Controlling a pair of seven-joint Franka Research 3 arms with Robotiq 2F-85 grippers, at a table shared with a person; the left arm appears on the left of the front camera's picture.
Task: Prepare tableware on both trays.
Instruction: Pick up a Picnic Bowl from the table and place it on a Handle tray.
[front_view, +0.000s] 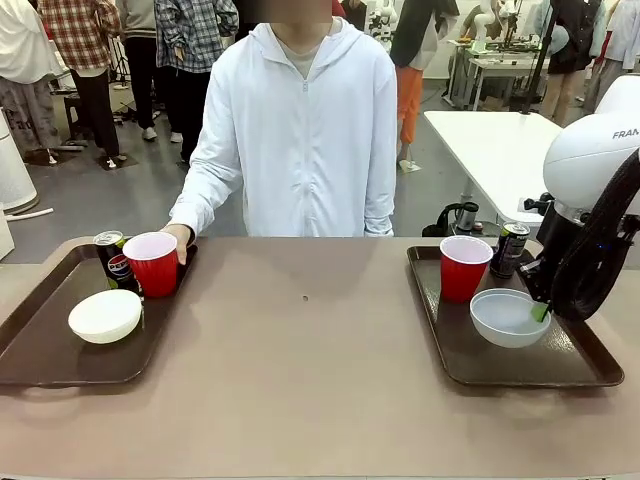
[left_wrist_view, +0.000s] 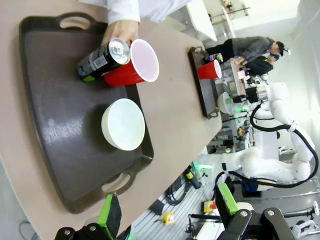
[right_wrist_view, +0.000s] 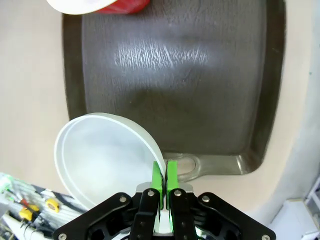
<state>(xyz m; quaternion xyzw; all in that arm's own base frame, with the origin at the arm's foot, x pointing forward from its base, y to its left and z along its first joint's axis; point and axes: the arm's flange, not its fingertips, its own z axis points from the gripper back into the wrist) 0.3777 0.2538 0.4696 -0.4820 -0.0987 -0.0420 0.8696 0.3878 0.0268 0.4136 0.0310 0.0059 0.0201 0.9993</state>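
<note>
On the left tray (front_view: 40, 350) stand a dark can (front_view: 112, 258), a white bowl (front_view: 105, 316) and a red cup (front_view: 153, 264), with a person's hand (front_view: 181, 238) on the cup. The right tray (front_view: 560, 365) holds a red cup (front_view: 464, 266), a can (front_view: 511, 248) and a pale grey-blue bowl (front_view: 505, 318). My right gripper (front_view: 540, 312) is shut on that bowl's right rim; the bowl (right_wrist_view: 100, 155) tilts over the tray (right_wrist_view: 200, 75). My left gripper (left_wrist_view: 169, 210) hangs open off to the side of the left tray (left_wrist_view: 55, 125), facing the white bowl (left_wrist_view: 123, 124), cup (left_wrist_view: 132, 65) and can (left_wrist_view: 102, 59).
The brown tabletop (front_view: 300, 370) lies bare between the trays. The person in a white hoodie (front_view: 300, 130) stands at the far edge. A white table (front_view: 500, 140) and several bystanders are farther back.
</note>
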